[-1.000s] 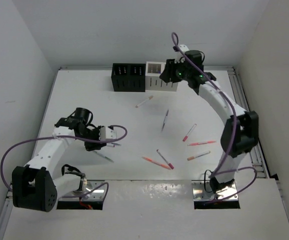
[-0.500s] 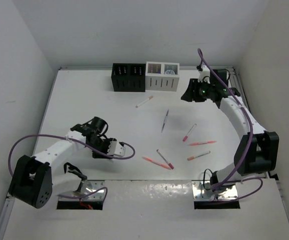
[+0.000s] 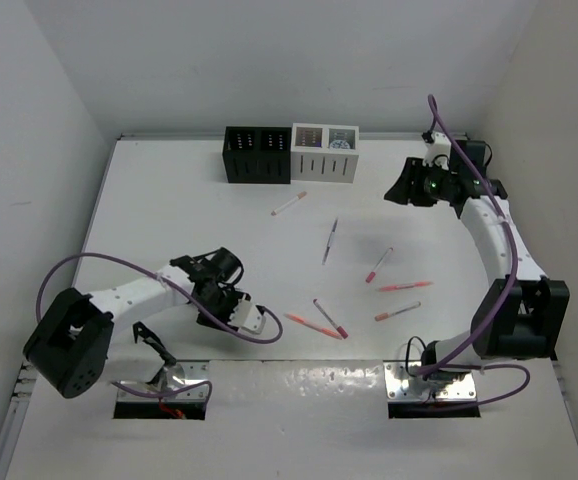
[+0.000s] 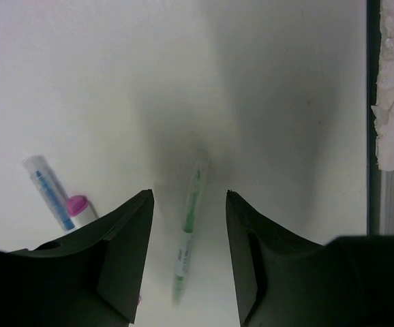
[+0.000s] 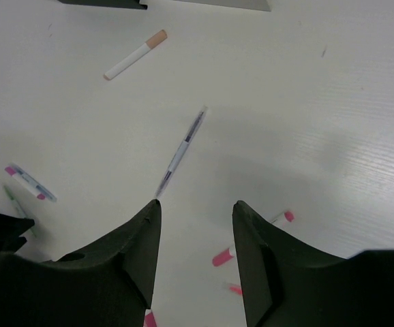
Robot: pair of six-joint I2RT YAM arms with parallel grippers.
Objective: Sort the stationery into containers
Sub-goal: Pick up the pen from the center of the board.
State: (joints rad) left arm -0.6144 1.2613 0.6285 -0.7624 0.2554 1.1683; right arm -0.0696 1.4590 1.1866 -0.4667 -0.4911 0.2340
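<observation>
My left gripper (image 3: 224,297) is open and low over the table near its front edge. In the left wrist view a thin green pen (image 4: 189,225) lies flat between the open jaws (image 4: 189,194), touching neither. A blue pen and a white pen with a pink cap (image 4: 54,197) lie just to their left. My right gripper (image 3: 401,190) is open and empty, raised at the back right; its wrist view (image 5: 198,203) looks down on a purple-grey pen (image 5: 182,148) and a white pen with an orange cap (image 5: 134,56). The black organiser (image 3: 257,153) and white organiser (image 3: 324,153) stand side by side at the back.
Pink and orange pens lie right of centre: (image 3: 378,265), (image 3: 404,286), (image 3: 397,312), (image 3: 312,324), (image 3: 331,318). A round pale thing (image 3: 341,142) sits in the white organiser's right compartment. The table's front edge (image 4: 371,136) runs close to my left gripper.
My right arm has swung away from the white organiser to the back right, gripper open. My left arm has moved toward the front edge and lowered over the green pen.
</observation>
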